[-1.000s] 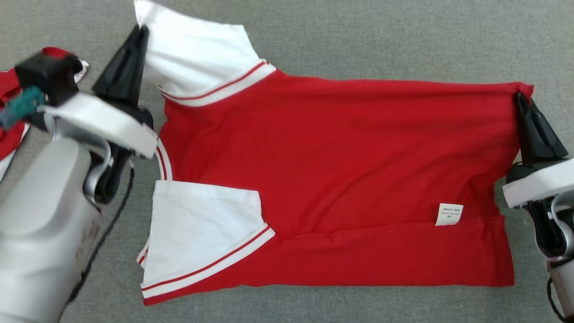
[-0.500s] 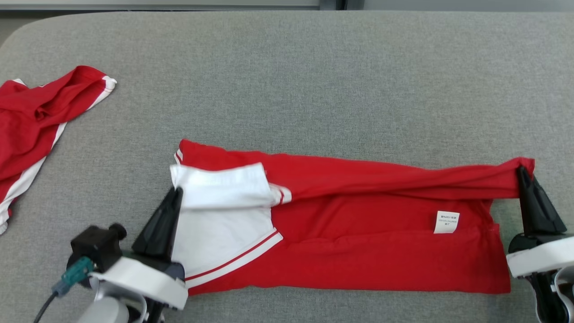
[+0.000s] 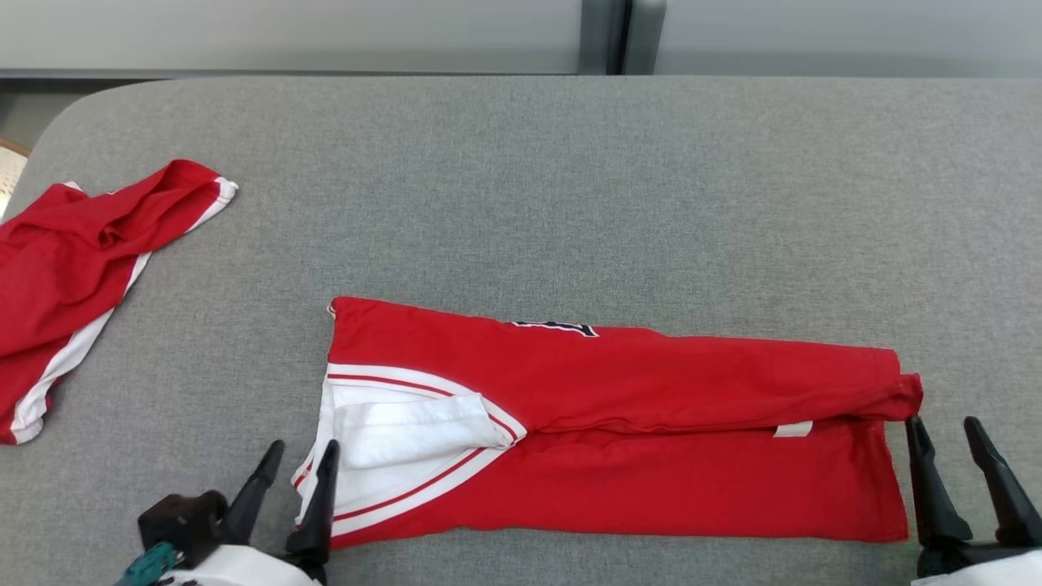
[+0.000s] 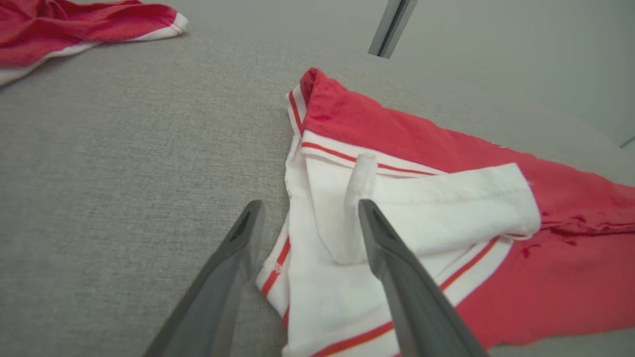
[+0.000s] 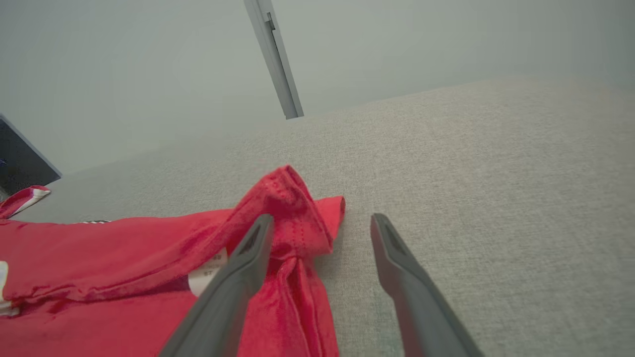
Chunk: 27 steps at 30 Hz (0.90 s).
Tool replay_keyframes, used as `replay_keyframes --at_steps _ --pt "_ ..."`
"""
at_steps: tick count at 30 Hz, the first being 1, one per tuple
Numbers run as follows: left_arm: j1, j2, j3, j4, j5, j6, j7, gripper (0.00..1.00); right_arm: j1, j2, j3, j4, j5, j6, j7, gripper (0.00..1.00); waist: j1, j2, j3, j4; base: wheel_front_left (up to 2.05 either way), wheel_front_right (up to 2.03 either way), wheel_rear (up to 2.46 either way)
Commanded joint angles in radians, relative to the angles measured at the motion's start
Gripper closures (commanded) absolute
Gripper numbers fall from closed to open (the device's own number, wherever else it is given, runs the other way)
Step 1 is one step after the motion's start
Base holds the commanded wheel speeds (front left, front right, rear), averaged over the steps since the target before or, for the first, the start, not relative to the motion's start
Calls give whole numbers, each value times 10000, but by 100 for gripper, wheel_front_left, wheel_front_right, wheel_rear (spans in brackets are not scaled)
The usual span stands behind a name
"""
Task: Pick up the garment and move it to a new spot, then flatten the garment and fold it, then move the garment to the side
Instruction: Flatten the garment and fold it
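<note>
Garment (image 3: pixel 619 456): red with white striped trim, lying on the grey table (image 3: pixel 570 187), folded lengthwise into a long band with its far half laid over its near half.
Sleeve (image 3: pixel 407 431): white, at the garment's left end, lying exposed on top.
Label (image 3: pixel 794 429): small and white, peeking from under the upper fold near the garment's right end.
Left gripper (image 3: pixel 304 446): at the garment's left end, jaws spread wide and gripping nothing. One finger is over the sleeve's edge and the other over bare table. Whether it touches the cloth cannot be told.
Right gripper (image 3: pixel 942 422): just beside the garment's right end at the bunched red corner, jaws spread wide, nothing between them.
Second garment (image 3: pixel 73 268): red and white, crumpled, well apart to the garment's far left.
</note>
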Motion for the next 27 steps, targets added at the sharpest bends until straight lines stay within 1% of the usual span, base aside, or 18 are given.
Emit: replay_keyframes --at_steps 1,3,4,5,7,10,13,18,27 --pt "157 74 143 -33 127 134 -143 0 254 98 -189 -307 -316 -14 -130 0 0 0 -142 -41 0 0 0" --pt "255 81 434 -256 336 366 -315 0 536 338 -469 -812 -738 -14 -153 0 0 0 -298 -80 0 0 0" --pt "356 71 754 -580 689 614 -401 0 710 515 -740 -1257 -1162 -14 -185 0 0 0 -417 -105 0 0 0" --pt "404 25 949 -807 879 781 -435 0 770 637 -892 -1474 -1355 -14 -184 0 0 0 -491 -108 0 0 0" --pt "472 -71 1357 -1346 1378 1010 -435 0 827 821 -1134 -1832 -1795 -14 -185 0 0 0 -654 -119 0 0 0" --pt "718 -262 1812 -2032 2135 1259 -421 0 759 1077 -1409 -2262 -2383 -13 48 0 0 0 -943 -173 0 0 0" --pt "961 -297 2065 -2448 2708 1503 -424 0 723 1296 -1468 -2618 -2821 -10 470 0 0 0 -1249 -259 0 0 0" --pt "1472 -234 2102 -2631 3226 1582 -426 0 1005 1477 -1356 -2923 -3181 -11 1017 0 0 0 -1647 -366 0 0 0" --pt "1654 -197 2054 -2496 3244 1621 -427 0 1167 1668 -1363 -3052 -3063 -10 1218 0 0 0 -1643 -456 0 0 0"
